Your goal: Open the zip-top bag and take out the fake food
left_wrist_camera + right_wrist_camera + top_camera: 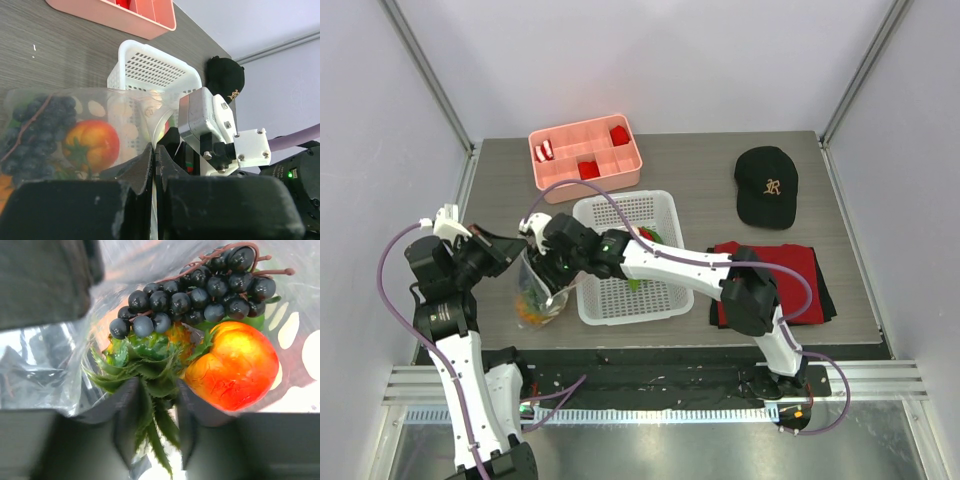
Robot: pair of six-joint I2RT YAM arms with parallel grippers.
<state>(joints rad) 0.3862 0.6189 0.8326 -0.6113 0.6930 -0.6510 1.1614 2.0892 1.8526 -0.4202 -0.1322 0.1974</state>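
The zip-top bag (538, 295) stands open-topped left of the basket, clear with white dots (100, 107). My left gripper (154, 150) is shut on the bag's upper edge, with thin film pinched between its jaws (515, 255). My right gripper (157, 400) reaches down inside the bag (554, 288). Its jaws press on either side of the pineapple's green crown (150, 347), and leaves fill the gap. Fake food lies packed in the bag: dark grapes (200, 290), an orange-red tomato (235, 365) and the pineapple below. Through the film the left wrist view shows the tomato (92, 142) and grapes (42, 125).
A white perforated basket (665, 305) stands right of the bag, with small pieces inside. A pink compartment tray (585, 170) with red pieces sits at the back. A black cap (766, 187) and a red and black cloth (790, 265) lie to the right.
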